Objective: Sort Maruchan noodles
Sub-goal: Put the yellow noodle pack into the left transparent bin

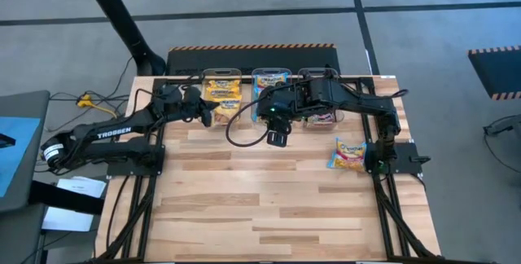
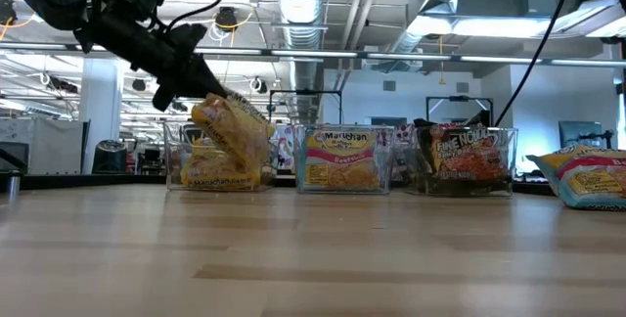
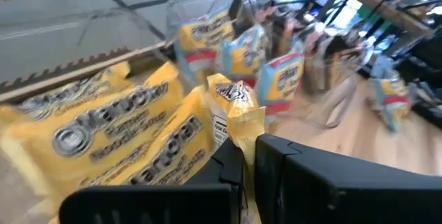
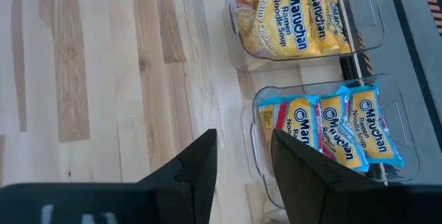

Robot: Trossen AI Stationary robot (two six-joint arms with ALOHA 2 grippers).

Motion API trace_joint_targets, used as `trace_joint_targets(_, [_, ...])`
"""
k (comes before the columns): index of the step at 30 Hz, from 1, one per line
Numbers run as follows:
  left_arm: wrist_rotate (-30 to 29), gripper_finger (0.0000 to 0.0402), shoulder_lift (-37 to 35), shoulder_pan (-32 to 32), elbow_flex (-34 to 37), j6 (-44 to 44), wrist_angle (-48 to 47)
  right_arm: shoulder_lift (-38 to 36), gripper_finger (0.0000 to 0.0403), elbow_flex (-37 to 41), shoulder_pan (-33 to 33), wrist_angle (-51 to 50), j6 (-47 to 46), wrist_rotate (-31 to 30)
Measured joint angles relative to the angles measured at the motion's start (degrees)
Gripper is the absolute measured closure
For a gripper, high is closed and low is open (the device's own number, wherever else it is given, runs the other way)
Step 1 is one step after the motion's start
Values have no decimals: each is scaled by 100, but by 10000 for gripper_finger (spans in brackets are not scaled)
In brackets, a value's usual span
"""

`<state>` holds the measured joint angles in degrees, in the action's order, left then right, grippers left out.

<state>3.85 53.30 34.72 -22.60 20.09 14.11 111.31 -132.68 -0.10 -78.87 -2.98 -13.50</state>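
My left gripper (image 1: pixel 207 117) is shut on a yellow-orange noodle packet (image 2: pixel 235 126) at the left clear bin (image 1: pixel 203 75), which holds more yellow packets (image 3: pixel 90 141). The middle bin (image 1: pixel 271 72) holds light blue packets (image 4: pixel 331 127). The right bin (image 2: pixel 465 160) holds dark packets. One light blue and pink packet (image 1: pixel 348 154) lies flat on the table near the right edge. My right gripper (image 1: pixel 277 138) is open and empty above the bare table, just in front of the middle bin; it also shows in its wrist view (image 4: pixel 243 158). My left gripper pinches the yellow packet by its crimped end edge (image 3: pixel 238 117) between its two fingers. The fingers come slanting down from the table's left. The packet hangs tilted below them, its lower end (image 2: pixel 256 165) down at the left bin; whether it rests there I cannot tell.
The three bins stand in a row along the table's far edge. The wide wooden tabletop (image 1: pixel 269 207) lies open in front of them. Dark arm bases and cables run along both side edges.
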Motion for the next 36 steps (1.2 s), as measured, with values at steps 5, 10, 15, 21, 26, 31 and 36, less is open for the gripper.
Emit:
trace_joint_targets(5, [-73,401,0,2,80,-14,-203,0,243,0,0,-1,2,0])
trace_joint_targets(10, [-530,401,4,-2,110,-533,-444,0,243,0,-2,-2,4,-2])
trace_joint_targets(15, [-631,401,4,-2,111,-1110,-365,0,243,0,-2,-3,8,-3])
trace_joint_targets(21, [-603,401,4,-2,108,-1681,6,0,243,0,-17,-4,67,-4])
trace_joint_targets(26, [-93,401,4,-5,106,-1961,40,1,243,0,-80,-7,61,-4])
trace_joint_targets(31, [-4,401,-1,-242,96,-2183,-746,2,243,0,-118,-75,45,-7])
trace_joint_targets(36, [-58,402,2,-407,100,-2241,-1065,2,243,0,-158,-88,45,-5])
